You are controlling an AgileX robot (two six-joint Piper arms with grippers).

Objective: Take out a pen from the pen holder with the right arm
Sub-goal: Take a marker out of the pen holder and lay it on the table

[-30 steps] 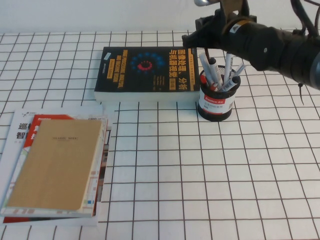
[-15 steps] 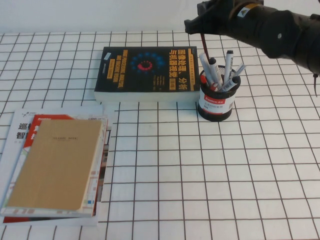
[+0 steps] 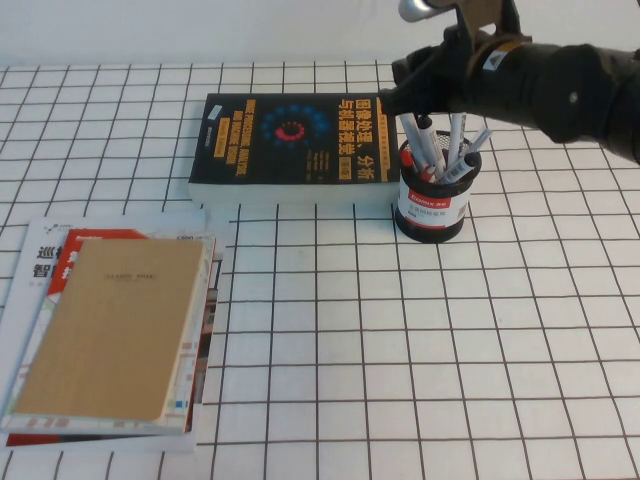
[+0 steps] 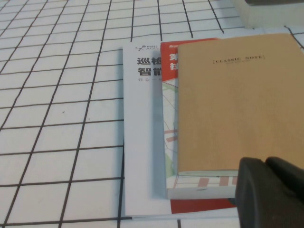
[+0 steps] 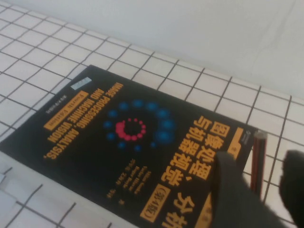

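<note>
A stack of notebooks lies at the left of the table. Only the left wrist view shows the left pincer, which hangs over the stack's corner with its fingers together. Farther right lies the black book. Only the right wrist view shows the pen, a dark red-and-black stick between the fingers of the right pincer. Its long axis runs parallel to them, and its free end points just past the fingertips toward the book's corner. The fingers stand apart, with a strip of table showing between the pen and one of them. In the high view the pen is lost against the dark pincer. The pincer hangs over the book's right edge, just left of and above the pen holder, where the other pens stand leaning.
</note>
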